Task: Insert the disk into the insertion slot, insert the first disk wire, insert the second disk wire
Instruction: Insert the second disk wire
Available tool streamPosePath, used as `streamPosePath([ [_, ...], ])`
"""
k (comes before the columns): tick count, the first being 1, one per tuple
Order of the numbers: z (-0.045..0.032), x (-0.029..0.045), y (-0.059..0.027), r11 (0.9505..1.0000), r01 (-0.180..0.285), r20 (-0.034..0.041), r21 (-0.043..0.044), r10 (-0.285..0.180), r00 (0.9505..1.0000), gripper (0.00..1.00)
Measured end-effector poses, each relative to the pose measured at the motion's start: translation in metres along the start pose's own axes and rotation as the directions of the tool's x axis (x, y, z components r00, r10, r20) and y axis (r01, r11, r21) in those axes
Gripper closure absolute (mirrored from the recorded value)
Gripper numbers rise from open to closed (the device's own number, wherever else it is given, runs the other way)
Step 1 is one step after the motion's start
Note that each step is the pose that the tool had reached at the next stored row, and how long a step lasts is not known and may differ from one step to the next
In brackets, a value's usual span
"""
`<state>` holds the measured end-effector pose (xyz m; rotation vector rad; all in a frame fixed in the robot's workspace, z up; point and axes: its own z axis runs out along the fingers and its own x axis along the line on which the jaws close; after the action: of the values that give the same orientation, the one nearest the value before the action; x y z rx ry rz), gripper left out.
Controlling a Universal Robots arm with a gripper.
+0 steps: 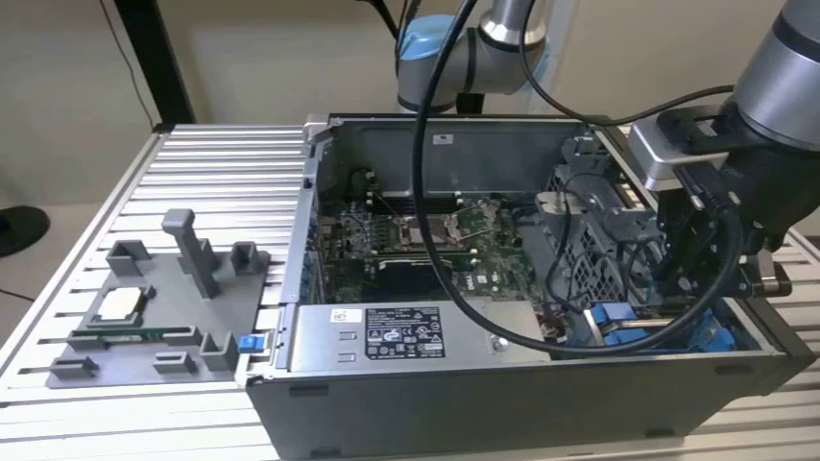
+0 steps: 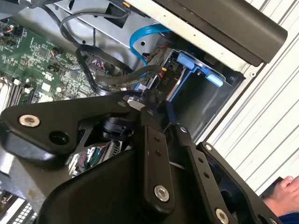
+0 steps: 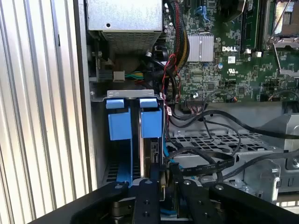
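On the exterior view's left I see a grey fixture (image 1: 154, 317) lying on the ribbed worktop (image 1: 77, 279). In the middle stands the open computer case (image 1: 513, 384) with its motherboard (image 1: 423, 240). At the right, my hand (image 1: 692, 288) reaches down into the case corner, where the disk (image 3: 152, 140) sits upright in the insertion slot (image 3: 124, 95). I cannot tell how the hand's fingers stand.

ribbed bare-metal table (image 1: 218, 158), matt grey case (image 1: 513, 403)
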<state>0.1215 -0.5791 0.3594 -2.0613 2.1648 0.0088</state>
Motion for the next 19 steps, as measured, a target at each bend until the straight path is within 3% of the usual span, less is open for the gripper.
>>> streamPosePath([
  [3, 0.0004, 0.0001, -0.0003, 1.0, 0.008, 0.0023, 0.0, -0.008, 1.0, 1.0],
  [5, 0.0012, 0.0002, -0.0002, 0.9999, 0.014, 0.0065, 0.0064, -0.014, 0.9999, 1.0],
  [8, 0.0022, 0.0002, -0.0002, 0.9996, 0.025, 0.0221, 0.0122, -0.025, 0.9994, 1.0],
  [10, 0.0022, 0.0003, -0.0001, 0.9994, 0.033, 0.0329, 0.0111, -0.034, 0.9989, 1.0],
  [19, 0.0013, 0.0105, -0.0019, 0.999, 0.044, 0.0495, 0.0097, -0.045, 0.9978, 1.0],
])
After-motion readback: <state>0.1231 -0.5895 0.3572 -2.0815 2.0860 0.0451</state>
